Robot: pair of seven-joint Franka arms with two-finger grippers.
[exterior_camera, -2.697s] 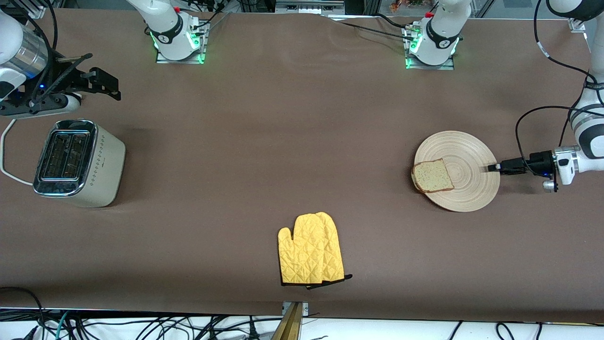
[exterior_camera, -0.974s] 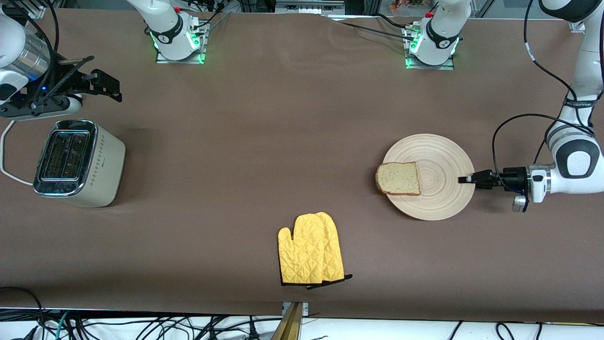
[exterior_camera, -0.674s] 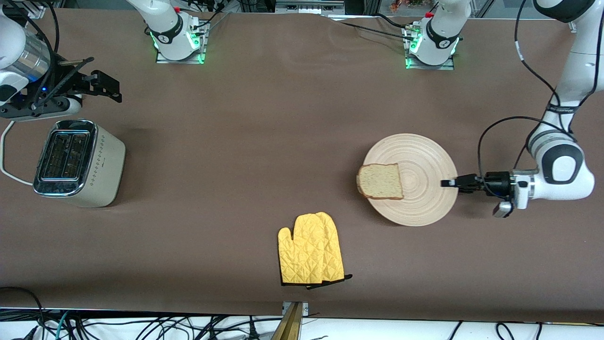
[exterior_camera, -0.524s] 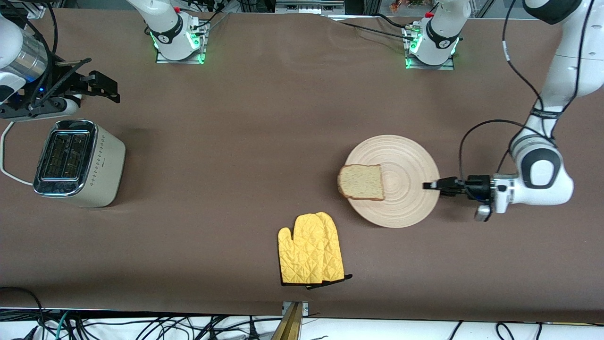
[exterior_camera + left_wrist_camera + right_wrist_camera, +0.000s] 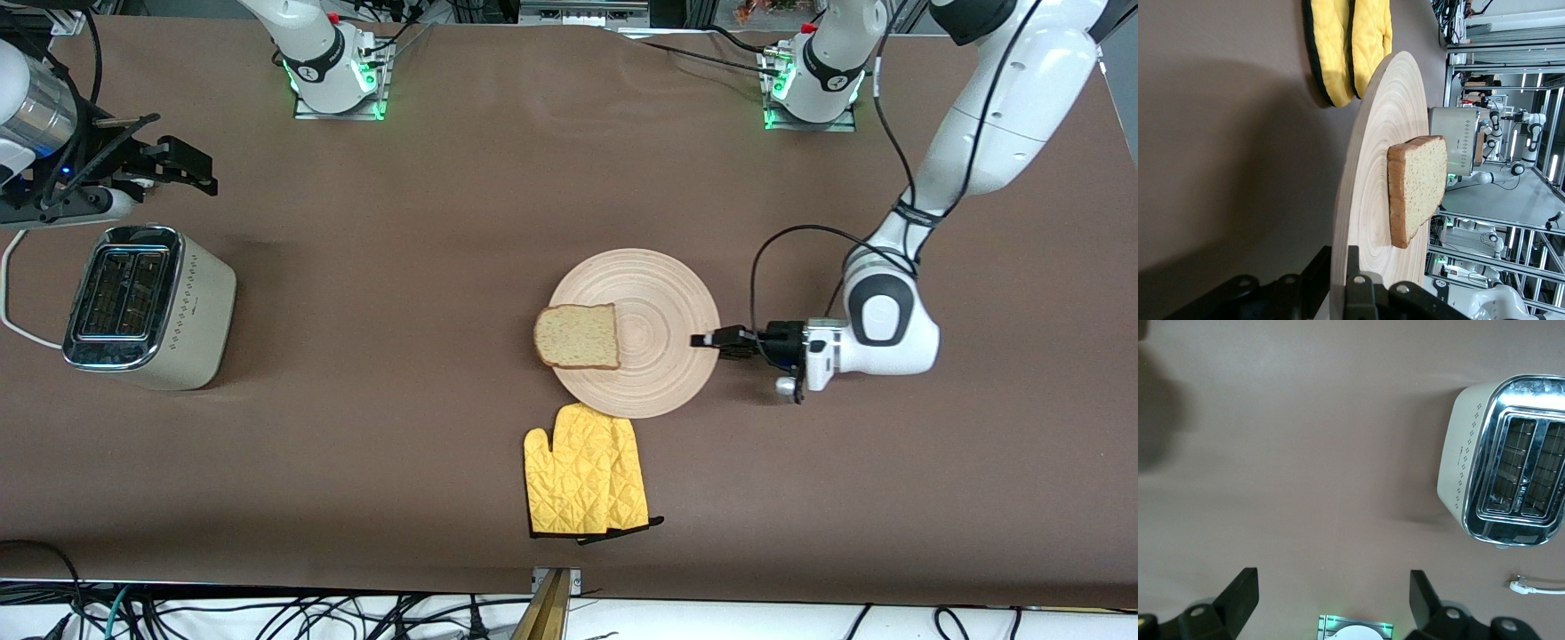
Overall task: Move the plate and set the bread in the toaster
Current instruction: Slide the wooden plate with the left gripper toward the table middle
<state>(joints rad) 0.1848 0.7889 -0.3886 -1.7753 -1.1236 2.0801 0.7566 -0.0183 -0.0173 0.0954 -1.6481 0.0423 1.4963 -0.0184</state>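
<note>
The pale wooden plate (image 5: 653,293) is held up near the table's middle, with the bread slice (image 5: 578,337) on its rim toward the right arm's end. My left gripper (image 5: 709,340) is shut on the plate's rim at the left arm's end; the left wrist view shows its fingers clamping the plate's edge (image 5: 1345,267), with the bread (image 5: 1418,187) on top. The cream toaster (image 5: 147,307) stands at the right arm's end, slots up, and also shows in the right wrist view (image 5: 1508,460). My right gripper (image 5: 182,164) is open and empty, up in the air above the table beside the toaster.
A yellow oven mitt (image 5: 585,471) lies just nearer the camera than the plate, almost touching its rim; it also shows in the left wrist view (image 5: 1348,40). The toaster's white cord (image 5: 13,293) loops back beside it under the right arm, its plug end on the table.
My left gripper has carried the plate, with the bread on it, above the table toward the right arm's end, up to the mitt. The right arm has barely moved.
</note>
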